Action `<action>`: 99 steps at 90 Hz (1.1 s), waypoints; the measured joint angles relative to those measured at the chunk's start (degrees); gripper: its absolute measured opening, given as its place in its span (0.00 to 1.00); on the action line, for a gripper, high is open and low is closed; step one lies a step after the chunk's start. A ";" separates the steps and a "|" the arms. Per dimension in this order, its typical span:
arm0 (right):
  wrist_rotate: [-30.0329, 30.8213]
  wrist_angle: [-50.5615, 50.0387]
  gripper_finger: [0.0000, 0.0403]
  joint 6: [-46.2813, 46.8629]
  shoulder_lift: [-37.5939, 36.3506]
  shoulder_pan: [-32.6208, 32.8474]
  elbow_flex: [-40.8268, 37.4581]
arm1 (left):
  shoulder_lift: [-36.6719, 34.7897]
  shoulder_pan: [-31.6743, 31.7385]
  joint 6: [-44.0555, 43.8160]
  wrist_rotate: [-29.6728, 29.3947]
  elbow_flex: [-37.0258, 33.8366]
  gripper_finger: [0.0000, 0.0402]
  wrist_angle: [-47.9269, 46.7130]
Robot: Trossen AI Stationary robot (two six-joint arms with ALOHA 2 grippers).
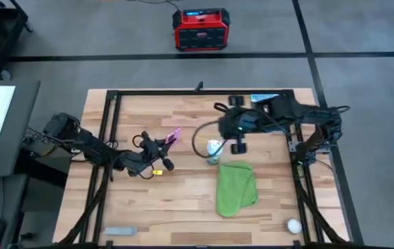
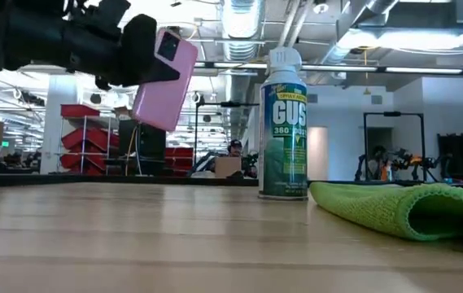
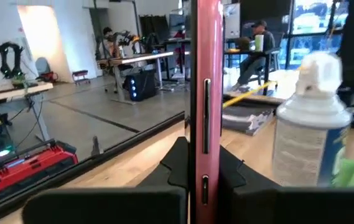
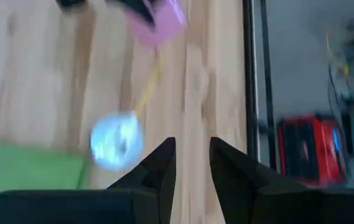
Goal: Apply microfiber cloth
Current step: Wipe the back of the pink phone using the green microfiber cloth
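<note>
- Green cloth lying loosely folded on the table, just right of the middle and nearer the front, untouched by either arm; one rumpled end visible in the low view.
- Spray can standing upright just beyond the cloth's far end, close to it but apart.
- Left gripper lifted above the table's left-centre, pinching the pink phone by its edges; in the left wrist view the phone runs edge-on between the closed-in fingers.
- Phone hanging tilted and clear of the wood in the low view.
- Right gripper hovering over the middle of the table near the can, holding nothing; fingers parted by a narrow gap, can and a strip of cloth below.
- Likely step in hand: drawing the empty right arm back to rest.
- Advice for any grasp of the cloth: come down on the near-can end of the cloth, well off the can's side, to avoid tipping it.
- Better to widen the fingers first, then pinch a raised fold instead of scraping at flat fabric.
- Worth gathering enough layers that the cloth does not slip out when lifted.
- Also worth keeping the phone steady and angled face-up toward the right arm.
</note>
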 joint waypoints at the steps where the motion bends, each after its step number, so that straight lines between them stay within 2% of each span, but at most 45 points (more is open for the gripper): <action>1: 0.30 -0.52 0.22 0.56 -0.29 0.34 0.00 | 0.00 -0.08 0.10 -0.01 0.00 0.00 -0.03; 9: 2.44 -3.31 0.21 4.48 -2.89 3.40 0.00 | -0.49 -0.59 1.32 -0.07 -0.02 0.00 -0.29; 23: 3.90 -1.84 0.19 8.43 -8.92 9.41 -0.04 | -0.66 -0.81 1.86 0.51 -0.02 0.00 -0.31; 32: 7.11 -0.32 0.17 10.96 -13.12 13.53 -4.15 | -0.72 -0.85 1.98 1.38 -0.02 0.00 -0.03; 43: 8.83 3.04 0.16 15.51 -19.60 17.04 -15.82 | -0.72 -0.95 3.28 1.86 -0.02 0.00 0.12; 56: 11.19 10.50 0.16 21.71 -30.75 19.94 -34.25 | -0.72 -1.14 4.49 3.49 -0.02 0.00 0.78; 79: 11.30 34.85 0.16 25.57 -51.97 24.08 -64.33 | -0.72 -1.16 4.51 4.17 -0.02 0.00 0.67; 89: 11.20 44.68 0.16 25.40 -56.65 24.58 -74.10 | -0.72 -1.17 4.51 6.22 0.00 0.00 0.69; 99: 9.55 53.73 0.16 25.28 -57.34 24.53 -81.66 | -0.72 -1.18 4.53 6.42 0.00 0.00 0.65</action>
